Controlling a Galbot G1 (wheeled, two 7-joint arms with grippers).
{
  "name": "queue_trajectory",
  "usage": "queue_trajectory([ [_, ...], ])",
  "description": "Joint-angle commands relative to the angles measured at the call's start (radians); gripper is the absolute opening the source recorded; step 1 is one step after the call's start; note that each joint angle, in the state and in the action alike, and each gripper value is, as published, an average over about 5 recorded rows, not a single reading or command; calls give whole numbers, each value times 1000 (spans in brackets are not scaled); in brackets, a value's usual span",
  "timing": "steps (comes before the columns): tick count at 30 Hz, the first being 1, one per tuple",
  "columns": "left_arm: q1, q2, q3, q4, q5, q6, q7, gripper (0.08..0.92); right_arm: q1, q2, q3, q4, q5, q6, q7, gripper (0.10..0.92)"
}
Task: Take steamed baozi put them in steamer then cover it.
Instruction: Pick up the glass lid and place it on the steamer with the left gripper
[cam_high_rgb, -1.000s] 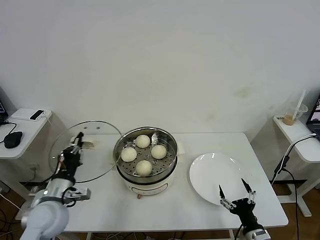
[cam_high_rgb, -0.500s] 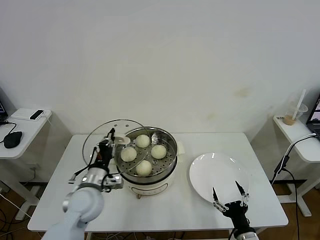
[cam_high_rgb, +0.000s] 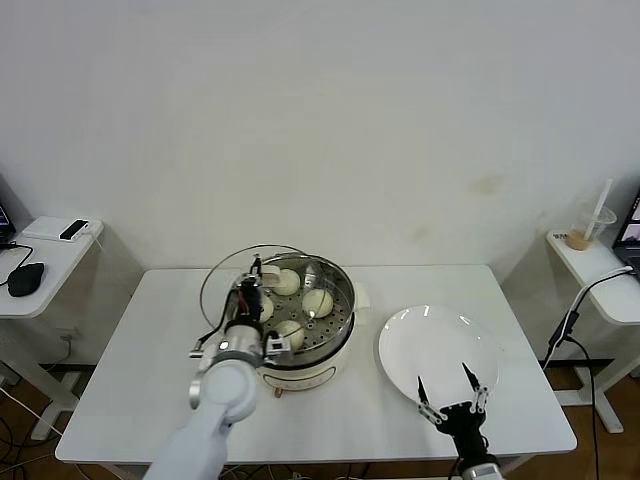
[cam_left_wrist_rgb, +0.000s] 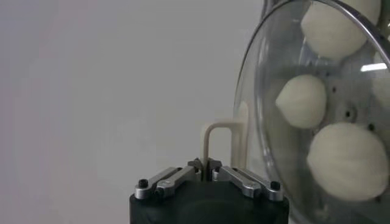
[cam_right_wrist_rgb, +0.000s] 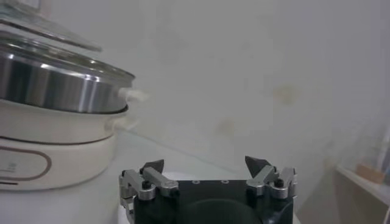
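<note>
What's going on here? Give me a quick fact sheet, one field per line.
Buns: four baozi sit on the tray in the steamer
Lid: glass cover held tilted over the steamer's left side, not yet seated
Left end effector: shut on the cover's handle
Right end effector: open, idle at the near rim of the plate
Remaining: lower the cover onto the steamer

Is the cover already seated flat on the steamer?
No: in the head view the cover, held by the left end effector, is tilted and overhangs the steamer on the robot's left.
</note>
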Motion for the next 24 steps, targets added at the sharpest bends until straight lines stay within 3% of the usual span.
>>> queue_trajectory([
  [1,-33,-137,35,70,96,14,28,127,1,12,-18,-14,-23,2,6,823],
  [24,2,-137,41,53,126,6,39,127,-6,17,-42,-18,-22,1,4,823],
])
